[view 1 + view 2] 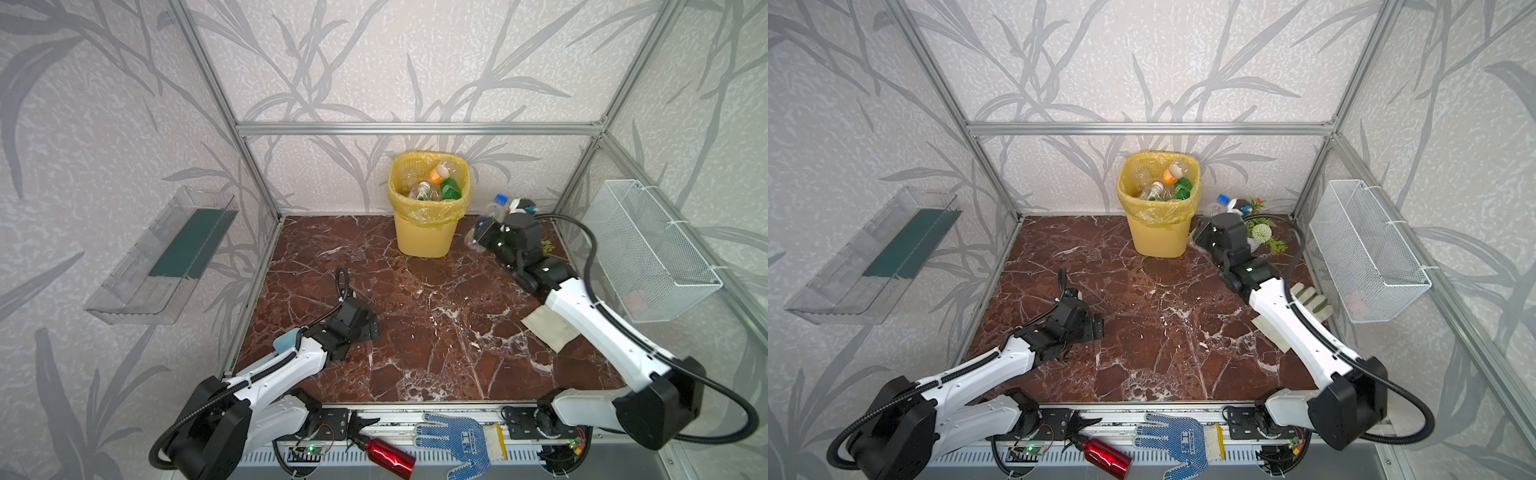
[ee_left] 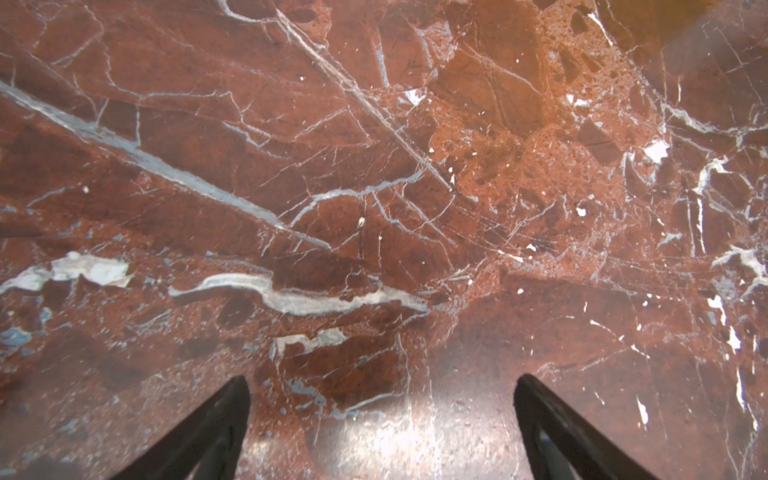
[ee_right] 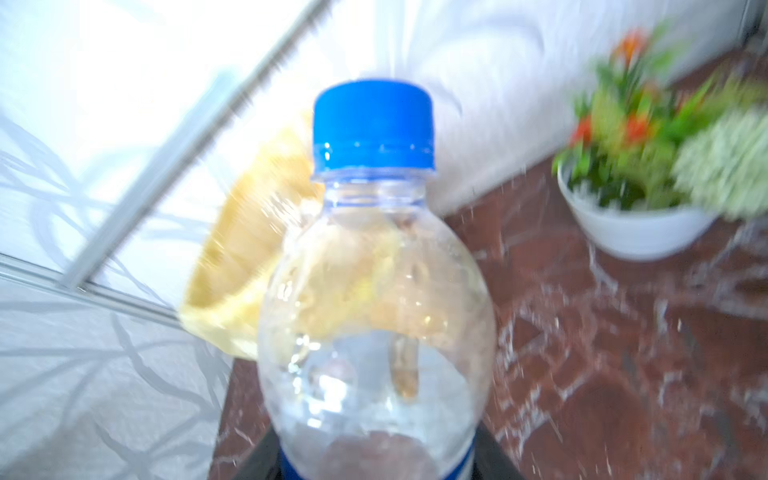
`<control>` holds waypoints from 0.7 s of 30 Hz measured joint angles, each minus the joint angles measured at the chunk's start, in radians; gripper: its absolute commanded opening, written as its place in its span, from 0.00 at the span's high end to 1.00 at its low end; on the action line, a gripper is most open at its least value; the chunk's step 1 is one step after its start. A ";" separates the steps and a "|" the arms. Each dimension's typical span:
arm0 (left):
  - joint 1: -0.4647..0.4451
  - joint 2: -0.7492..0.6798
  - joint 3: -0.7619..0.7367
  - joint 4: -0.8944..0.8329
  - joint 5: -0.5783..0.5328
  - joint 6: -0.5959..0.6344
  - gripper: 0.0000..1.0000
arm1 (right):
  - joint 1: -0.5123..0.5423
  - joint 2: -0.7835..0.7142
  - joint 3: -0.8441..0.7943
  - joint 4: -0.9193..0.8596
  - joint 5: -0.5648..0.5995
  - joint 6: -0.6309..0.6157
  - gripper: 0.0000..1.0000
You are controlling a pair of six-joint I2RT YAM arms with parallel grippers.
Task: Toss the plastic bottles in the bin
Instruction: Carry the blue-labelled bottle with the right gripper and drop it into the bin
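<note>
The yellow lattice bin (image 1: 424,237) (image 1: 1156,239) stands by the back wall, lined with a yellow bag. Several plastic bottles (image 1: 441,179) (image 1: 1173,180) lie inside it, clear and green, with orange and white caps. My right gripper (image 1: 481,235) (image 1: 1200,237) (image 3: 376,467) is shut on a clear plastic bottle (image 1: 493,212) (image 1: 1221,203) (image 3: 374,299) with a blue cap, held off the table just right of the bin (image 3: 245,249). My left gripper (image 1: 368,326) (image 1: 1096,326) (image 2: 382,386) hovers low over the bare marble, open and empty.
A white pot of artificial flowers (image 1: 1262,235) (image 3: 636,224) sits behind the right gripper. A white wire basket (image 1: 648,253) hangs on the right wall and a clear tray (image 1: 162,257) on the left. A pale glove (image 1: 1308,299) lies under the right arm. A red metal bottle (image 1: 388,453) and a blue glove (image 1: 461,442) lie at the front.
</note>
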 measured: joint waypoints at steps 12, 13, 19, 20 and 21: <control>0.005 0.086 0.074 0.019 0.045 -0.018 0.01 | -0.034 0.291 0.632 0.063 -0.130 -0.175 0.38; 0.005 0.086 0.074 0.018 0.049 -0.021 0.01 | -0.033 0.401 0.749 0.027 -0.182 -0.167 0.32; 0.005 0.051 0.074 0.012 0.051 -0.027 0.01 | -0.012 1.082 1.588 -0.427 -0.321 -0.182 0.07; 0.005 0.037 0.072 0.012 0.050 -0.027 0.01 | -0.009 1.134 1.657 -0.480 -0.320 -0.182 0.06; 0.005 0.020 0.069 0.014 0.047 -0.027 0.01 | -0.005 1.160 1.689 -0.529 -0.320 -0.185 0.05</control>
